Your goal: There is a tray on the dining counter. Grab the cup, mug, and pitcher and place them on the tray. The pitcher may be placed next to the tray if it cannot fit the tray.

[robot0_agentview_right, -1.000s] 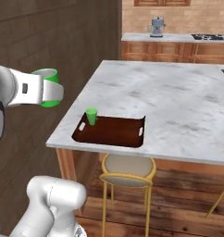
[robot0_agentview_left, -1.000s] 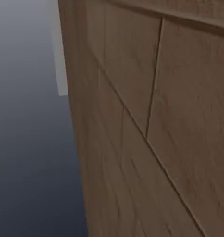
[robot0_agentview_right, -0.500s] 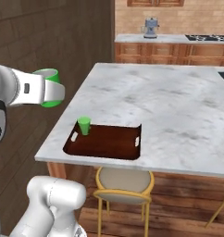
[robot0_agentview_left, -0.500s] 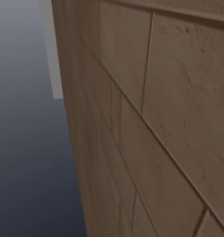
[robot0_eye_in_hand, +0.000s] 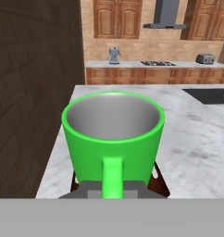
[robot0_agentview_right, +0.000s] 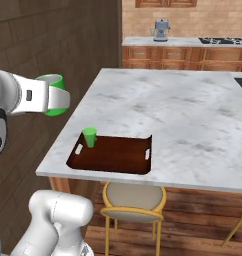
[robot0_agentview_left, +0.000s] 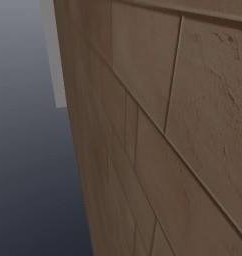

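1. Nearest the hand camera, the mug (robot0_eye_in_hand: pixel 113 136) sat upright in the middle of the frame, handle pointing at the lens and pale inside showing. In the right base view the same mug (robot0_agentview_right: pixel 52 94) hung at the left edge, high in the air, left of the counter and well apart from it.
2. The gripper (robot0_eye_in_hand: pixel 113 189) appeared closed on the mug's handle; the fingertips were mostly hidden behind the handle, so how far apart they stood could not be read.
3. By my judgement the mug was stiff, light and smooth-glazed, so likely to slip or swing round under a loose pinch. Grasping the handle looked sound, and it would need setting down level.
4. Further on, the tray (robot0_agentview_right: pixel 115 155) lay at the near left corner of the dining counter (robot0_agentview_right: pixel 183 115), lower centre of the right base view.
5. The cup (robot0_agentview_right: pixel 89 137) stood upright inside the tray at its left end; the rest of the tray floor was bare, leaving room for the mug.
6. A stool (robot0_agentview_right: pixel 134 200) stood below the counter edge.
7. Farthest off, a coffee machine (robot0_agentview_right: pixel 161 29) sat on the back counter, upper centre
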